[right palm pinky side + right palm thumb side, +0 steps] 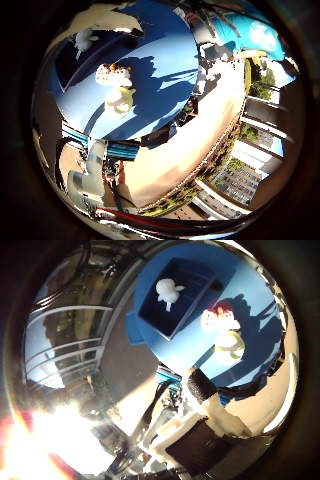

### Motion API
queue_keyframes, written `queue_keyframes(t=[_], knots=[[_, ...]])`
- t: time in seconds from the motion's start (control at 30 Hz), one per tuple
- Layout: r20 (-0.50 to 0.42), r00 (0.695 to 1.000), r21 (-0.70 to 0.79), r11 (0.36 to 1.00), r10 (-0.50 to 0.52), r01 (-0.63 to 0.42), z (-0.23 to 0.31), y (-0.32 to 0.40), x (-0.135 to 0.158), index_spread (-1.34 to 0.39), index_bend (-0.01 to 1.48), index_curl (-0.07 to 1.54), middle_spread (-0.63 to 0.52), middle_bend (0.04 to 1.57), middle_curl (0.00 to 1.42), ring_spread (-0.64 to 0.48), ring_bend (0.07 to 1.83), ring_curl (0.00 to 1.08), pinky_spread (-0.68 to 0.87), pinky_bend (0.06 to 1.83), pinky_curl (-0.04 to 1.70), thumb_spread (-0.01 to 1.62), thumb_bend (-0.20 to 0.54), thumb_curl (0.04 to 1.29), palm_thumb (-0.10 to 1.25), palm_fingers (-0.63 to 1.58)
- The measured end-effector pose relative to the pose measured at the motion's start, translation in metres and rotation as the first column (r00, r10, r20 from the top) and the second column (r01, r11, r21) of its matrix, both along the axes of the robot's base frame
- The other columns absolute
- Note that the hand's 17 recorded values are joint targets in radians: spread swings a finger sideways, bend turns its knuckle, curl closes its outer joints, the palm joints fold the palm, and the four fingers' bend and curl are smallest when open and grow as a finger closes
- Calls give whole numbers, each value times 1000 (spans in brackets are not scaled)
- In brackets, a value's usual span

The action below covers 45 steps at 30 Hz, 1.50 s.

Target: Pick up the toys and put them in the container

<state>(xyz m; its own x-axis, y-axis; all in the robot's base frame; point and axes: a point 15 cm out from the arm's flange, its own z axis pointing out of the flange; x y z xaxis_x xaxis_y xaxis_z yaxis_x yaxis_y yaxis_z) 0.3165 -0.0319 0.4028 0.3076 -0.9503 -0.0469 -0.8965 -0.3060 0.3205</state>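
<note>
Nearest the palm, the hand [210, 415] shows as white and black parts, one black-tipped finger reaching out toward the blue counter [260, 295]; it holds nothing, and its fingers look relaxed rather than curled, though only part of it is in view. Beyond the fingertip, two toys lie on the blue counter, touching or just beside each other: a pale yellow-green toy [230, 346] closer to the hand, and a white toy with red and orange markings [218, 319] just past it. The hand's dark shadow falls across the counter beside them. Farther on, a dark blue container [200, 305], an open box with raised walls, sits on the same counter, near the two toys but apart from them. Inside it lies one white toy [168, 289] on the container's floor, roughly in the middle. Beyond the counter are a paved terrace, railings and buildings in bright sunlight.
</note>
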Motion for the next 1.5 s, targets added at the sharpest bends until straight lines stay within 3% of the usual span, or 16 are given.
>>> queue_keyframes(t=[0.07,0.2,0.33,0.53,0.9,1.17,1.37,1.5], knots=[[-33,999,-7,1000,-14,13,-25,-21,-25,-108,145,265,170,191,356,315,458,308,490,795,258,1146,-29,380,582,46],[40,999,-30,1000,8,-6,-52,-58,-34,-68,153,257,167,189,355,314,444,306,494,800,249,1147,-27,376,584,72],[-2,997,-11,997,-83,83,-98,-100,-63,-49,161,257,170,185,351,314,428,305,494,795,241,1147,-27,373,585,65],[74,995,-19,997,-69,70,-135,-121,-37,-62,168,263,171,170,337,310,399,303,497,786,233,1142,-30,369,582,28],[29,996,41,996,-80,79,-193,-111,-24,-64,162,257,171,175,322,312,407,312,493,786,218,1138,-28,364,581,46],[61,996,75,995,-71,67,-208,-92,-2,-36,166,261,163,179,322,312,408,314,492,789,208,1131,-25,366,598,86],[16,998,65,996,-59,58,-227,-73,4,-24,130,239,55,268,360,282,617,356,504,827,185,1124,-19,373,634,477],[18,998,55,997,-53,52,-226,-70,8,-141,113,195,-44,542,480,183,934,469,442,925,211,1106,-8,390,714,848]])
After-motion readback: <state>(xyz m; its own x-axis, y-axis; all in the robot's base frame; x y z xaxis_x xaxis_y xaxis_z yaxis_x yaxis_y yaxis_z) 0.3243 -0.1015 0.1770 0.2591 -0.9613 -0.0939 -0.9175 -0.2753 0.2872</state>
